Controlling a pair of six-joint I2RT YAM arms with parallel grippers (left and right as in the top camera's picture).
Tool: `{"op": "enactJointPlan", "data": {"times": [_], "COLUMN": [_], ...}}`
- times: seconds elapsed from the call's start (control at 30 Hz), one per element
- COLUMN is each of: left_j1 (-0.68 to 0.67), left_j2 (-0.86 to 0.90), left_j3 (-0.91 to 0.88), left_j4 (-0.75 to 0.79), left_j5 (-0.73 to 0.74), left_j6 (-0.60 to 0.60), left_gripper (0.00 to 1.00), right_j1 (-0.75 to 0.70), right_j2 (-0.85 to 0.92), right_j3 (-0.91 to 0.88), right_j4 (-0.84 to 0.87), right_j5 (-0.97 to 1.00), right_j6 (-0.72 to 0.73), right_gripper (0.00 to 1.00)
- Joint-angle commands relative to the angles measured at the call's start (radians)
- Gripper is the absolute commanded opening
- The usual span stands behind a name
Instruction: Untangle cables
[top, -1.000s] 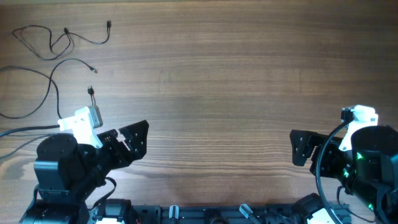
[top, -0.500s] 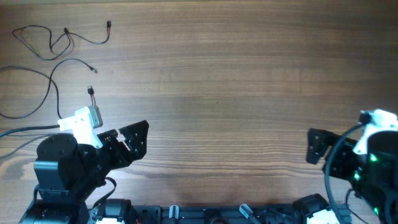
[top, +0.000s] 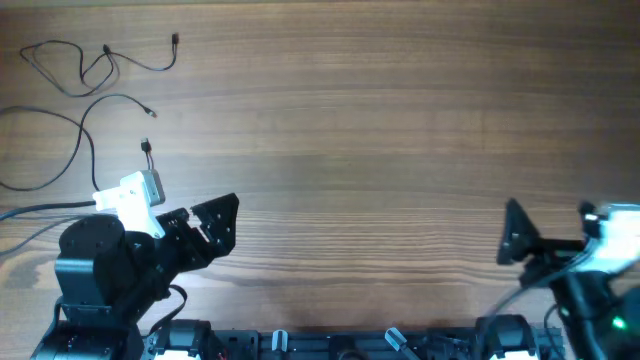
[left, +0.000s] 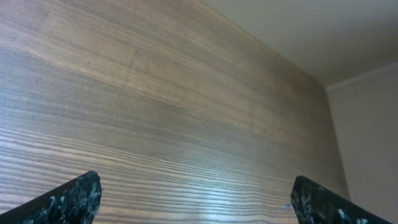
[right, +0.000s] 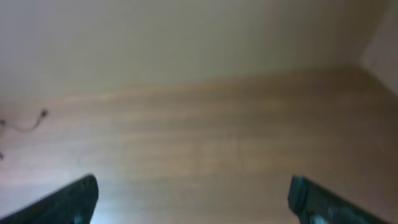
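Thin black cables lie apart at the table's far left in the overhead view. One cable (top: 95, 66) loops near the top left corner with a plug at its end. A second cable (top: 84, 130) curves below it, and a short plug end (top: 148, 150) lies beside my left arm. My left gripper (top: 218, 226) is open and empty near the front left, well away from the cables. My right gripper (top: 515, 238) is open and empty at the front right. A cable end (right: 34, 121) shows faintly at the left of the blurred right wrist view.
The wooden table (top: 380, 140) fills the view. Thicker black arm cables (top: 30, 215) run off the left edge by my left arm base. The left wrist view shows bare wood (left: 186, 112) and a wall beyond the table's far edge.
My right arm has drawn back toward the front right corner and its gripper has turned. The left arm and the cables have not moved.
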Motion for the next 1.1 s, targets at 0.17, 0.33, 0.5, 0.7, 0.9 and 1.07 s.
{"op": "enactJointPlan", "data": {"times": [0.17, 0.33, 0.5, 0.7, 0.9, 1.07], "left_j1": [-0.007, -0.007, -0.007, -0.007, -0.007, -0.007], "left_j2": [-0.001, -0.001, -0.001, -0.001, -0.001, -0.001], "left_j3": [0.002, 0.002, 0.002, 0.002, 0.002, 0.002], "left_j4": [0.003, 0.003, 0.003, 0.003, 0.003, 0.003], "left_j5": [-0.010, -0.010, -0.010, -0.010, -0.010, -0.010], "left_j6": [0.019, 0.019, 0.019, 0.019, 0.019, 0.019], "left_gripper": [1.00, 1.00, 1.00, 1.00, 1.00, 1.00], "right_j1": [-0.021, -0.020, -0.021, -0.029, -0.108, -0.108], "right_j2": [-0.248, -0.319, -0.378, -0.387, -0.387, -0.387], "right_j3": [-0.557, -0.737, -0.875, -0.991, -0.991, -0.990], "right_j4": [0.489, 0.703, 0.865, 0.989, 0.913, 0.900], "right_j5": [-0.197, -0.219, -0.217, -0.217, -0.197, -0.117], "right_j6": [-0.118, -0.106, -0.110, -0.107, -0.140, -0.132], "right_gripper": [1.00, 1.00, 1.00, 1.00, 1.00, 1.00]}}
